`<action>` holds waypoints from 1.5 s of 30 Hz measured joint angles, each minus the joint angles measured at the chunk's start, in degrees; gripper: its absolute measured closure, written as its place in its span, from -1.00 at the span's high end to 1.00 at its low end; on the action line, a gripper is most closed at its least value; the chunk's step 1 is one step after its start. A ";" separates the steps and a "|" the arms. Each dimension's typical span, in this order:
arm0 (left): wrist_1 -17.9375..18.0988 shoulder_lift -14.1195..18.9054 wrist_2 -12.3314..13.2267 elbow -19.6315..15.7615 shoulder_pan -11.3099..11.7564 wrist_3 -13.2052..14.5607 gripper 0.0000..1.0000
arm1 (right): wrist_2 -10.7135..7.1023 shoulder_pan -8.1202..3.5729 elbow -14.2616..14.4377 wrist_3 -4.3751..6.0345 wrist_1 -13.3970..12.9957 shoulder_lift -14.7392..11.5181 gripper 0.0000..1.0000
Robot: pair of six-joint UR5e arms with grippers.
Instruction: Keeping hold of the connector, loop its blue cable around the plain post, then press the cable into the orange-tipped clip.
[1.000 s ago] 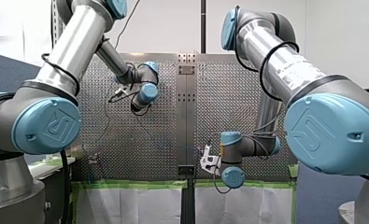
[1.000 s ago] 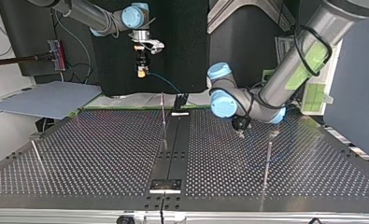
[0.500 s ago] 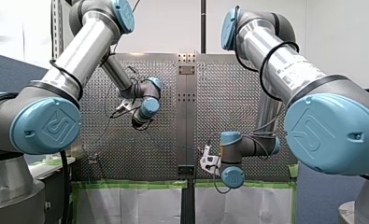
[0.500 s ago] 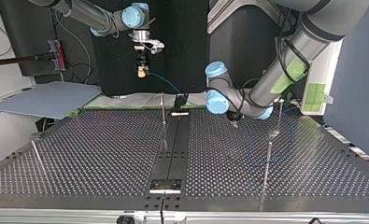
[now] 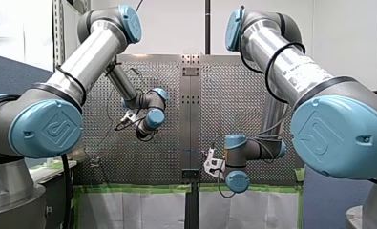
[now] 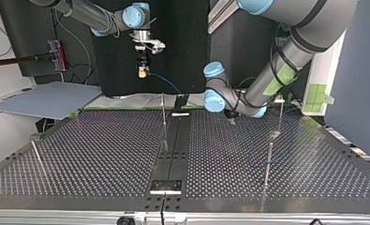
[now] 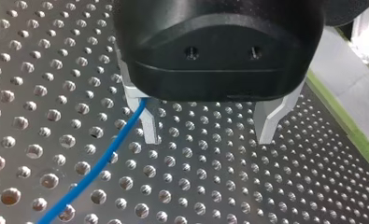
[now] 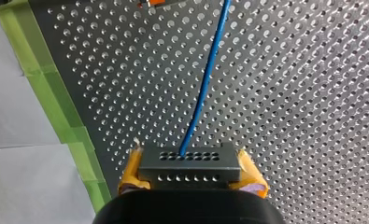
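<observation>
Gripping the black connector point(image 8: 189, 163) between its yellow pads, the right claw point(image 8: 190, 176) is closed on it and hangs near the edge of the counter point(image 8: 289, 93). The blue cable point(image 8: 205, 88) leaves the connector's face and runs straight ahead toward an orange piece point(image 8: 162, 2), probably the clip. The left claw point(image 7: 208, 135) is open and empty, low over the perforated counter. The cable passes just beside one of its metal fingers point(image 7: 147, 123), on the inner side, between the two.

Judging from this, the step in hand is bringing the cable under the left claw's control so it can be led around a post; the loop is not yet made. To do it well, the left claw needs to keep the cable between both fingers while closing. It should close lightly enough that the cable can slide as it is drawn. The right claw must not loosen, and it should give slack, or the line will pull tight and tug at the connector. Thin posts point(image 6: 268, 159) stand on the counter in the top view; which one is the plain one cannot be told.
</observation>
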 joint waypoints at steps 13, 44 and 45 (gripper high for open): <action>1.63 -2.01 -0.80 1.53 -0.76 -3.02 1.00 | -0.09 0.32 -0.05 -0.90 0.00 0.00 -1.00; 8.01 -15.35 3.06 4.28 -5.38 -8.10 1.00 | -0.55 1.05 -0.07 -3.66 0.17 0.00 -1.00; 8.11 -15.85 3.39 4.36 -5.51 -8.29 1.00 | -0.55 1.07 -0.06 -3.75 0.14 0.00 -1.00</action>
